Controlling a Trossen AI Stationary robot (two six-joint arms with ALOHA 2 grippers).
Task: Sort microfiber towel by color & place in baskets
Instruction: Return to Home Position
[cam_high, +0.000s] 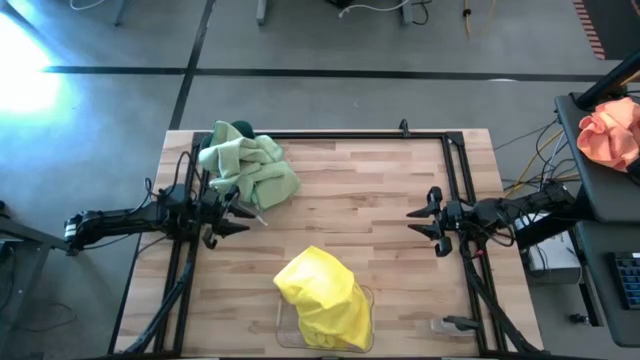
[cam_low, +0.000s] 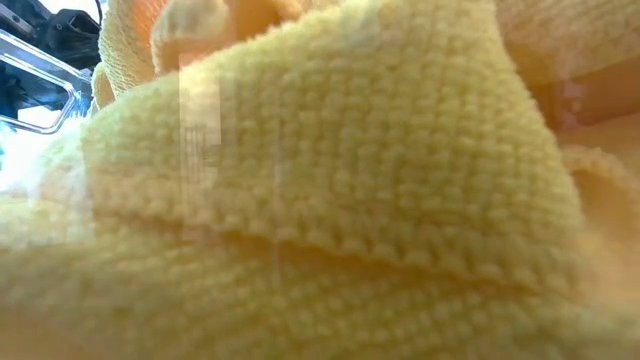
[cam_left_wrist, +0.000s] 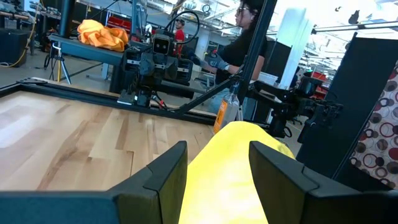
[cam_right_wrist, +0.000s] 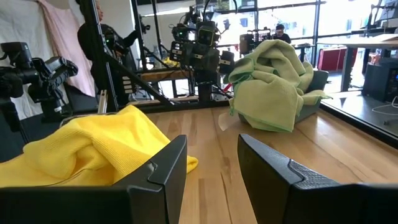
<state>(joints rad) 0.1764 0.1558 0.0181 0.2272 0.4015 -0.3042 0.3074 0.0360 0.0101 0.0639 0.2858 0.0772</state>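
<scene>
From above, the wooden table (cam_high: 360, 200) has a black frame (cam_high: 340, 135) along its edges and stands on a grey floor (cam_high: 330, 45). The green towels (cam_high: 250, 165) are heaped over the teal bin (cam_high: 241, 129) at the far left corner. The yellow towels (cam_high: 322, 297) pile out of the clear bin (cam_high: 284, 335) at the middle of the near edge. The left gripper (cam_high: 238, 212) hovers by the left edge and the right gripper (cam_high: 420, 222) by the right edge. An orange cloth (cam_high: 610, 130) lies on a dark stand beyond the right edge.

The low view is filled by yellow towel, perhaps seen through the bin's clear wall.

The left wrist view shows that arm's fingers (cam_left_wrist: 168, 174) spread and empty, with a person (cam_left_wrist: 242, 37) in the workshop behind.

In the right wrist view its fingers (cam_right_wrist: 165, 168) are likewise parted, holding nothing, and a pink sheet (cam_right_wrist: 59, 37) hangs behind.
</scene>
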